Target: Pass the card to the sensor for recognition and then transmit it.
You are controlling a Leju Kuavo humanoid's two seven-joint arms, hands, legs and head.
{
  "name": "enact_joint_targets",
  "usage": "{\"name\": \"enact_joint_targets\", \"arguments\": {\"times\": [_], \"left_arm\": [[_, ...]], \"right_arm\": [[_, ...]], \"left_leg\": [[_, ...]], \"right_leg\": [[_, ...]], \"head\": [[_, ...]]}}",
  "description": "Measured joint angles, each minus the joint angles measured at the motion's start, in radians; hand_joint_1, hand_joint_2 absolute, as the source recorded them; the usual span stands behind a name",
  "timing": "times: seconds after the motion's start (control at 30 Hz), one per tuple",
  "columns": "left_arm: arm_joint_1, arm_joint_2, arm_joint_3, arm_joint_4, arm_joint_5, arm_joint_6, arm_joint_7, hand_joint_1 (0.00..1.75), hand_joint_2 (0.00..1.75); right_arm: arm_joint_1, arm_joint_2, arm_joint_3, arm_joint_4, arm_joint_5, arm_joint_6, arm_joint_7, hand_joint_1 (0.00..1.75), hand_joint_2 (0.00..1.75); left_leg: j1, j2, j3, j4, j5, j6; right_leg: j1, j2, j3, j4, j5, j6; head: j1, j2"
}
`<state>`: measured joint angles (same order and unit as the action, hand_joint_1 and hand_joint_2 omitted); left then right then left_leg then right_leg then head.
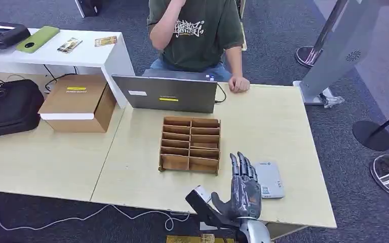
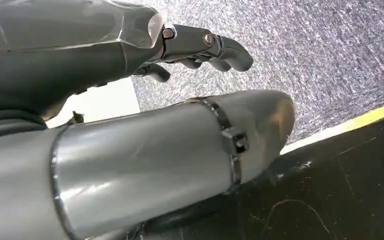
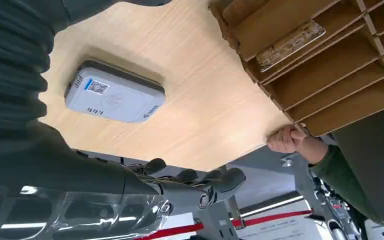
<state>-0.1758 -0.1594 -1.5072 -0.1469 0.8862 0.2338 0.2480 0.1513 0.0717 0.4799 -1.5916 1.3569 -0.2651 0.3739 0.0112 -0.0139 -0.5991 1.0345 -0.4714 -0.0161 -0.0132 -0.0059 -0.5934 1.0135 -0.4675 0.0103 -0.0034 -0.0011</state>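
- Your right hand (image 1: 244,188) is raised over the near edge of the table (image 1: 283,131), fingers straight and spread, holding nothing.
- Your left hand (image 2: 200,47) hangs beside the body over carpet; its fingers look loosely curled with nothing in them, but how far closed they are cannot be told.
- The sensor (image 1: 269,179), a flat grey box with a code sticker, lies on the table just beside the right hand, at the hand's 2 o'clock in the head view.
- The card (image 3: 291,45) lies flat in a slot of the cardboard organiser (image 1: 190,144), which sits at the right hand's 10 o'clock. No card is in hand yet, so by my judgement the task has barely begun.
- Risk: the card lies low between thin dividers. Spread fingers may catch a divider and drag or tip the light organiser rather than lift the card.
- Risk: a flat card offers little edge; a shallow pinch could drop it before it reaches the sensor.
- Risk: the sensor is loose on the table; a low sweep of the hand could push it toward the near edge.
- Note a person (image 1: 195,30) seated at 12 o'clock behind the laptop (image 1: 164,94), one hand resting on the far table edge; keep your reach short of it.
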Motion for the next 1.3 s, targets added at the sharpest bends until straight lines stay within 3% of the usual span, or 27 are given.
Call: {"name": "enact_joint_targets", "arguments": {"times": [0.4, 0.57, 0.8, 1.3], "left_arm": [[-0.004, -0.001, -0.001, 0.0, -0.019, -0.024, 0.003, 0.0, 0.0], [-0.007, -0.001, -0.009, 0.0, -0.028, -0.033, 0.003, 0.0, 0.0], [-0.02, -0.001, -0.019, 0.0, -0.072, -0.047, 0.003, 0.0, 0.0], [-0.025, 0.006, -0.03, 0.0, -0.071, -0.047, 0.001, 0.0, 0.0]], "right_arm": [[-0.085, 0.018, 0.012, 0.108, -0.003, -0.024, -0.071, 0.0, 1.75], [-0.124, 0.047, 0.004, 0.143, 0.073, -0.027, -0.106, 0.0, 1.75], [-0.211, 0.061, 0.004, 0.268, 0.181, -0.09, -0.124, 0.0, 1.75], [-0.374, 0.061, 0.026, 0.486, 0.135, -0.104, -0.19, 0.0, 1.75]], "left_leg": [[0.0, 0.0, 0.0, 0.0, 0.0, 0.0], [0.0, 0.0, 0.0, 0.0, 0.0, 0.0], [0.0, 0.0, 0.0, 0.0, 0.0, 0.0], [0.0, 0.001, 0.0, 0.0, 0.0, 0.0]], "right_leg": [[0.0, 0.0, 0.0, 0.0, 0.0, 0.0], [0.0, 0.0, 0.0, 0.0, 0.0, 0.0], [0.0, 0.0, 0.0, 0.0, 0.0, 0.0], [0.0, 0.001, 0.0, 0.0, 0.0, 0.0]], "head": [[0.0, 0.0], [0.0, 0.0], [0.0, 0.0], [0.0, 0.0]]}}
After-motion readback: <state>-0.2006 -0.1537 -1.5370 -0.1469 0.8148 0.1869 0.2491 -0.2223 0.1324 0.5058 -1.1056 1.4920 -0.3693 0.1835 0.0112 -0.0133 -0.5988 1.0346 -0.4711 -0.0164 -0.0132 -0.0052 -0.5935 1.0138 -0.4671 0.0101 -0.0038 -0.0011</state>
